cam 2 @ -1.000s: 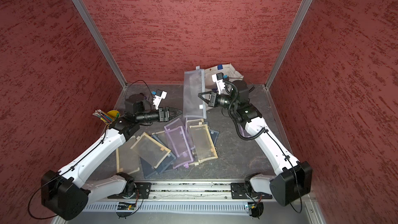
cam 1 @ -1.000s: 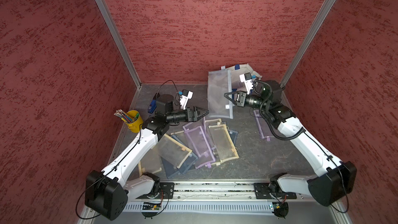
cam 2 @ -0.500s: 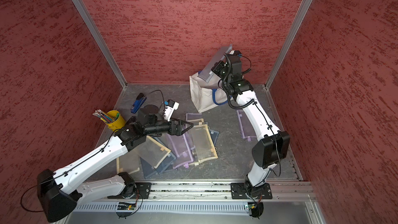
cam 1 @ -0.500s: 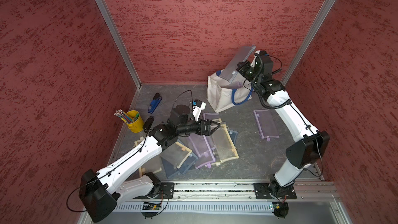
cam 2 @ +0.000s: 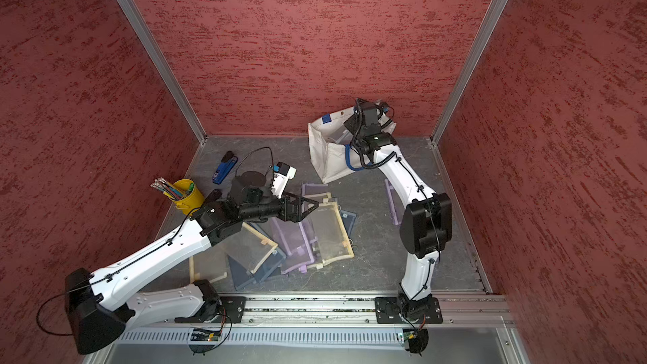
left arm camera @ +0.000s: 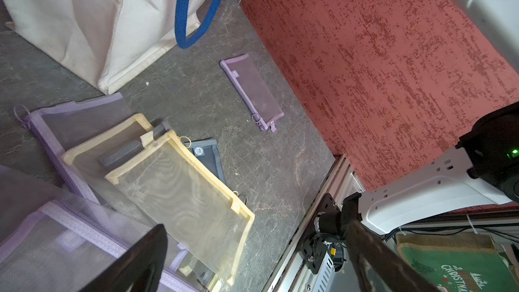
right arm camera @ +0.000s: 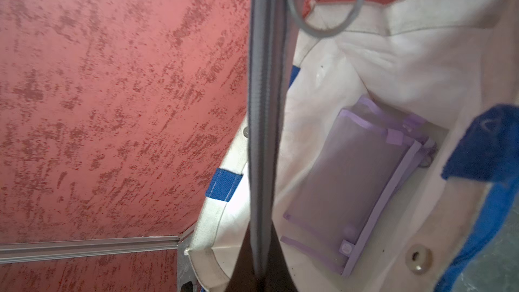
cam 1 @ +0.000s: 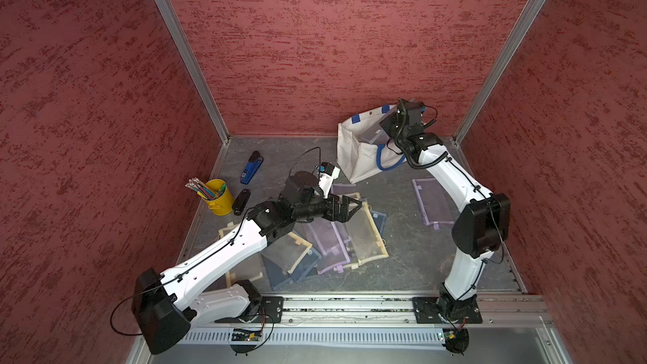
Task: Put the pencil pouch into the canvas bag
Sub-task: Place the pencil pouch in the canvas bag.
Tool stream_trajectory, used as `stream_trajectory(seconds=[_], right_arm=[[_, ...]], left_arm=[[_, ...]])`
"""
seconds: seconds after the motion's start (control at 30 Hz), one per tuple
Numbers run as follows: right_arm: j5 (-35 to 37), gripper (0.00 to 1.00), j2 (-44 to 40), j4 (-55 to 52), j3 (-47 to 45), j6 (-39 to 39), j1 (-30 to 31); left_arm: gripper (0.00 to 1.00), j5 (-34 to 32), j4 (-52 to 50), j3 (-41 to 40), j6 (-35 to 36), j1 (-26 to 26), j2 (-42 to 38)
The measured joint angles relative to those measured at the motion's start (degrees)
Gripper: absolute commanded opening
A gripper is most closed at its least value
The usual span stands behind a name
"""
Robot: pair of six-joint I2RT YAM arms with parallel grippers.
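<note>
Left: yellow bucket (cam 1: pixel 220 202) of pencils. Centre: left gripper (cam 1: pixel 352 209), jaws wide, above translucent mesh pouches (cam 1: pixel 366 238) trimmed yellow and lilac. Upper right: off-white canvas bag (cam 1: pixel 355 161); right gripper (right arm camera: pixel 261 275) clamps the grey pencil pouch (right arm camera: pixel 262 94) by its zipper edge, within the bag's mouth. In the wrist view, lower right: green cloth (left arm camera: pixel 455 269) lettered "CHRISTMA".

The mouth of the canvas bag (cam 1: pixel 357 159) is crowded: the right gripper (right arm camera: pixel 261 251) and the grey pencil pouch (right arm camera: pixel 262 108) it clamps hang in the opening, a blue handle (right arm camera: pixel 488 147) lies at one rim, and a purple pouch (right arm camera: pixel 351 186) covers much of the bottom. Bare table (cam 1: pixel 402 232) lies open between the heap of pouches (cam 1: pixel 336 243) and a stray lilac pouch (cam 1: pixel 432 201); the left gripper (cam 1: pixel 353 206) hangs wide-jawed above the heap
</note>
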Motion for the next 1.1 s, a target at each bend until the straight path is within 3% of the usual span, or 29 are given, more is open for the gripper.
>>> stream_trajectory(seconds=[0.13,0.47,0.77,0.97,1.1], right_arm=[[-0.02,0.03,1.42,-0.02,-0.35,0.42,0.00],[-0.81,0.48,2.01,-0.59,-1.40,-0.37,0.00],[-1.09,0.59,0.24,-3.96,-0.92,-8.87,0.00],[-5.81,0.69,-10.03,-7.74,-4.76,-19.80,0.00],[-10.73,0.76,-24.52,-9.88,-17.03,-25.05,0.13]], left_arm=[[1.00,-1.07,-0.09,0.00,0.02,0.02,0.07],[1.00,-5.18,-2.23,1.22,-1.31,0.63,3.04],[1.00,-6.12,-3.76,1.46,-4.52,0.74,5.60],[0.97,-5.35,-3.19,-0.46,-9.60,0.74,6.10],[0.92,-3.98,-1.88,-3.91,-13.53,0.63,7.54]])
